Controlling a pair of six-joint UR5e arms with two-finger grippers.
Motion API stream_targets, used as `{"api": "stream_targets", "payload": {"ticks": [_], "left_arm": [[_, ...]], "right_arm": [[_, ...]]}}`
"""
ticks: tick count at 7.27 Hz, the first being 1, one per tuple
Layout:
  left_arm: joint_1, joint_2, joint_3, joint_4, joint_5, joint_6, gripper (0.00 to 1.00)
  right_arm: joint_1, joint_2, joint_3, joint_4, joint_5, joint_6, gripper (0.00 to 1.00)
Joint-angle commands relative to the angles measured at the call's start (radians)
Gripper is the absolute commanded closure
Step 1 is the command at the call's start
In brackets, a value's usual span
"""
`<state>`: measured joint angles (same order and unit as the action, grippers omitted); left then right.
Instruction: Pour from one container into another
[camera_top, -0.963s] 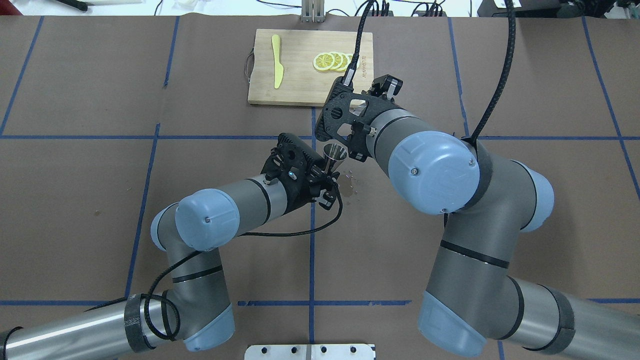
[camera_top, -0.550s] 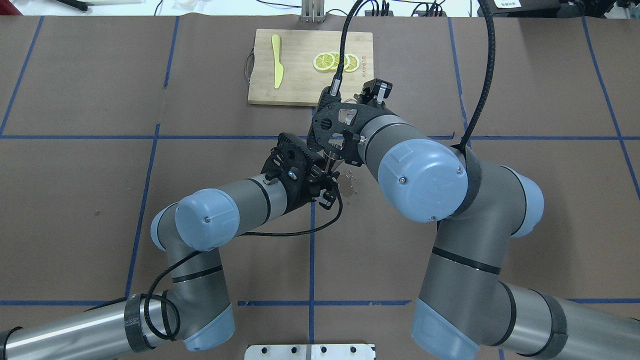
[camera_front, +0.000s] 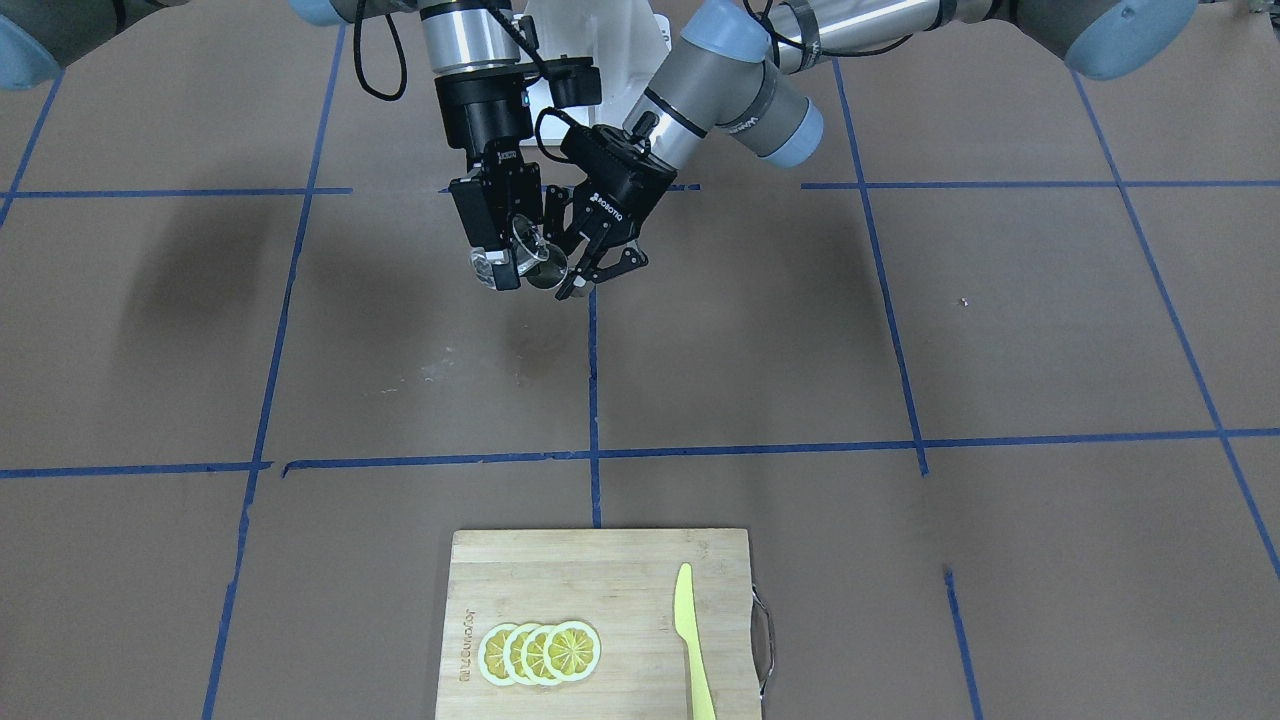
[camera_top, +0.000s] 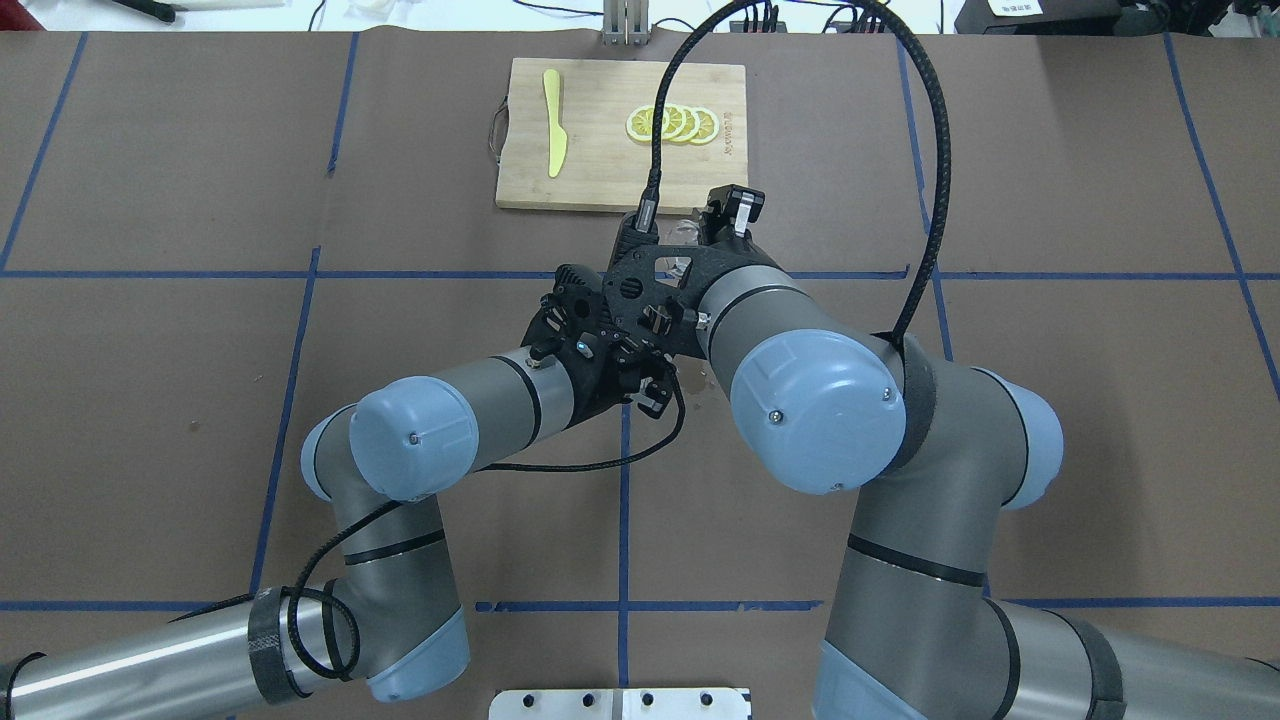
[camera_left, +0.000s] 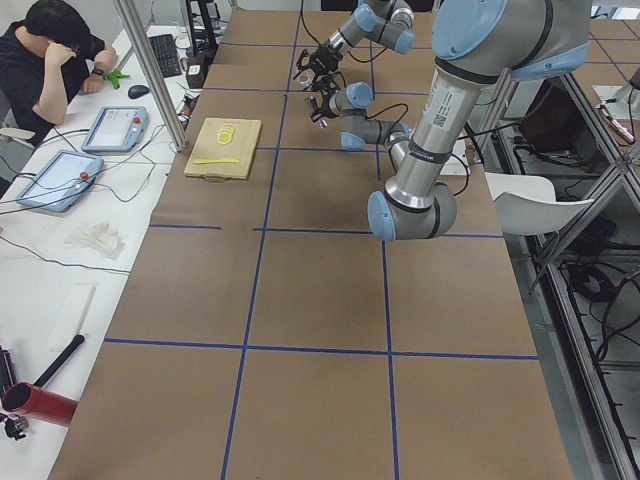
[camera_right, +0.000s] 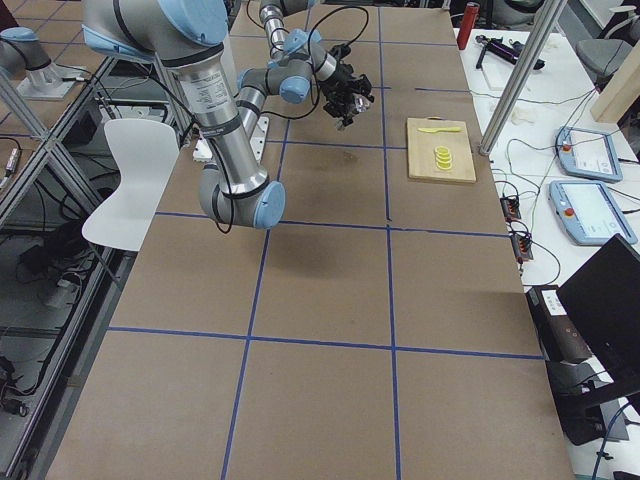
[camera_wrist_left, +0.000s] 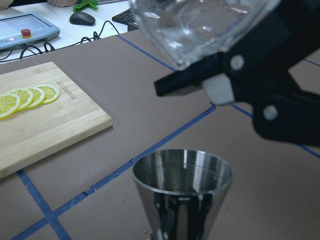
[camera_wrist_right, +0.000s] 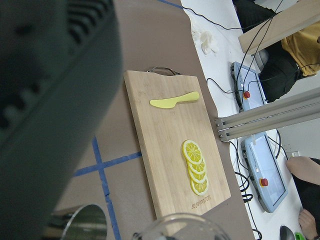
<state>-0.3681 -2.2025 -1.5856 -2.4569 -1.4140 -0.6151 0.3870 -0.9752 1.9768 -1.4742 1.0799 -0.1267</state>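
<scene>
The steel jigger (camera_wrist_left: 183, 192) stands upright in my left gripper (camera_front: 583, 272), which is shut on its lower part; its open top cone fills the bottom of the left wrist view. Just above it hangs the clear glass cup (camera_wrist_left: 200, 22), tilted, with my right gripper (camera_front: 497, 262) shut on it. The cup's mouth leans over the jigger's rim (camera_wrist_right: 82, 222). I see no liquid stream. In the overhead view the right wrist hides the jigger, and only a bit of the glass cup (camera_top: 686, 232) shows.
A bamboo cutting board (camera_top: 600, 165) at the table's far side carries lemon slices (camera_top: 672, 123) and a yellow plastic knife (camera_top: 553, 122). Wet spots (camera_top: 706, 381) lie on the brown table cover under the grippers. An operator (camera_left: 55, 50) sits beyond the table's edge.
My right arm has moved slightly leftward toward the robot's base, bringing the glass cup a little closer to the jigger, which it now covers in the overhead view. The left arm has stayed still.
</scene>
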Motion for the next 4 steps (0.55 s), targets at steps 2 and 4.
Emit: {"api": "stream_targets", "payload": {"ticks": [2, 4], "left_arm": [[0.000, 0.001, 0.001, -0.001, 0.000, 0.000, 1.00], [0.000, 0.001, 0.000, -0.001, 0.001, 0.000, 1.00]], "right_arm": [[-0.016, 0.000, -0.004, 0.000, -0.049, -0.106, 1.00], [-0.022, 0.022, -0.012, -0.003, -0.100, -0.247, 1.00]]}}
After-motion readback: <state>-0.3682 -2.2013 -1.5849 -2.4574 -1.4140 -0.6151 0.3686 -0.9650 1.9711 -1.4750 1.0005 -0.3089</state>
